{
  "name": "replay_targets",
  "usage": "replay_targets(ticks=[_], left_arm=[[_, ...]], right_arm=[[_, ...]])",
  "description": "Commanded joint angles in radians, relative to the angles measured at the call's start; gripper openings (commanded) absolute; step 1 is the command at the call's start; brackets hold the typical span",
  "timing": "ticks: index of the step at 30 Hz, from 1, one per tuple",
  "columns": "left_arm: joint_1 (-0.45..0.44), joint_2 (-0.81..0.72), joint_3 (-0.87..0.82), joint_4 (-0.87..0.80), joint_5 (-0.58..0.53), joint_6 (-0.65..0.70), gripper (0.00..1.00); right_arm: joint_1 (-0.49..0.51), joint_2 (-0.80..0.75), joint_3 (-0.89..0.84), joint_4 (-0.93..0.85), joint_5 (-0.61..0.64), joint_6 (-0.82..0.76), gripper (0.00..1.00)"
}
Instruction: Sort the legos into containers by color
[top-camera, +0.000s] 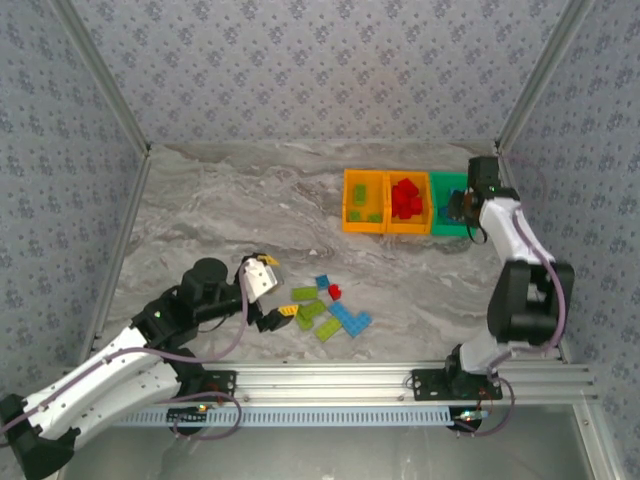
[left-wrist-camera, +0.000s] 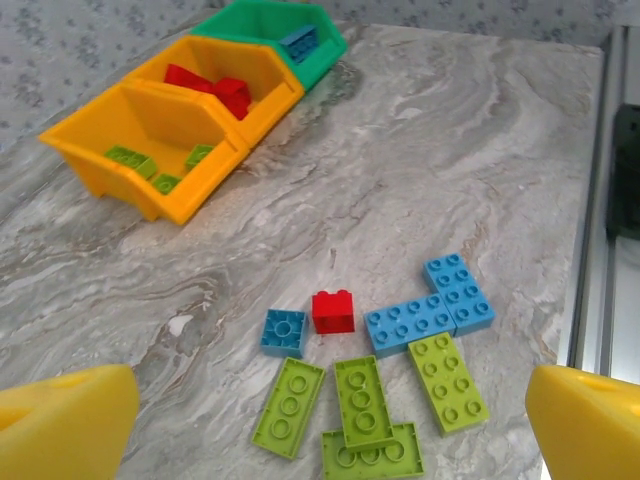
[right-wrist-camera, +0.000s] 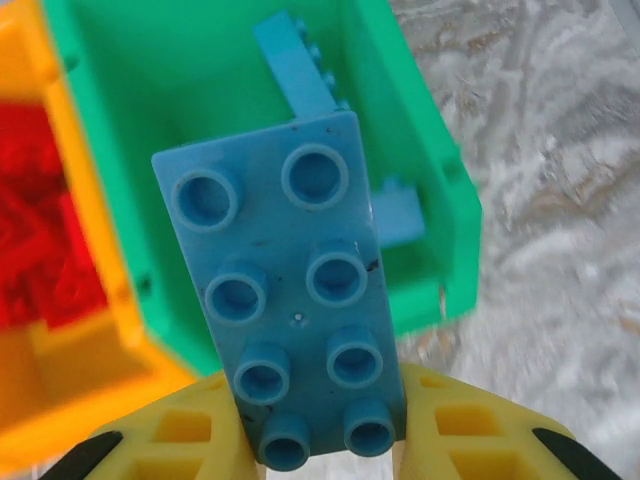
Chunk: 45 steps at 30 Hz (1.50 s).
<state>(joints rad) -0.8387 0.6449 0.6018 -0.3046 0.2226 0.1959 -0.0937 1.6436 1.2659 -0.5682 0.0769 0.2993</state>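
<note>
Clearly, right claw (right-wrist-camera: 322, 425) pinches a blue brick (right-wrist-camera: 290, 300), seemingly above green bin (right-wrist-camera: 432, 190).

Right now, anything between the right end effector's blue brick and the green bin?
Nothing visible. The right end effector holds the blue brick over the open green bin; other blue legos lie inside.

No readable text, label, brand or number anywhere.

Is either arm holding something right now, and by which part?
The right tool pinches a light blue eight-stud brick by its long sides at one end, over the green bin. The left tool is open and empty.
</note>
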Motion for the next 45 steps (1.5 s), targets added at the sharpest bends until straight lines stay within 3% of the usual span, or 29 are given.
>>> replay_targets(ticks=[1,8,13,16,19,21,25,31,34,41,45], left_arm=[[0.007,0.022,0.046,-0.056,-0.047,-0.069,0.99],[0.030,0.058,0.068,-0.088,-0.056,-0.084,0.99],[0.045,0.065,0.068,-0.087,-0.044,-0.075,0.99],[0.046,0.064,0.070,-0.095,-0.038,-0.064,0.99],[0.046,0.053,0.064,-0.114,-0.027,0.002,0.99],[0.046,0.031,0.047,-0.117,0.013,0.070,0.99],[0.047,-0.015,0.003,-0.056,0.139,0.101,0.99],[0.046,0.004,-0.001,-0.082,0.182,0.144,0.99],[0.047,0.012,0.004,-0.090,0.195,0.143,0.99],[0.046,0.004,-0.006,-0.087,0.208,0.132,0.99],[0.047,0.006,-0.005,-0.080,0.214,0.130,0.99]], right_arm=[[0.001,0.131,0.145,-0.028,-0.055,-0.003,0.34],[-0.018,0.280,0.335,-0.125,-0.075,0.020,0.57],[-0.014,0.141,0.243,-0.132,-0.076,0.037,0.60],[0.019,-0.055,0.082,-0.104,-0.100,0.081,0.60],[0.119,-0.272,-0.089,-0.080,-0.113,0.130,0.62],[0.235,-0.399,-0.201,-0.067,-0.116,0.153,0.65],[0.486,-0.506,-0.301,-0.058,-0.088,0.165,0.67],[0.802,-0.385,-0.293,-0.046,-0.042,0.227,0.68],[0.915,-0.253,-0.255,0.018,-0.058,0.221,0.77],[0.976,0.015,-0.160,0.103,-0.092,0.212,0.87],[0.973,0.144,-0.095,0.103,-0.080,0.208,0.85]])
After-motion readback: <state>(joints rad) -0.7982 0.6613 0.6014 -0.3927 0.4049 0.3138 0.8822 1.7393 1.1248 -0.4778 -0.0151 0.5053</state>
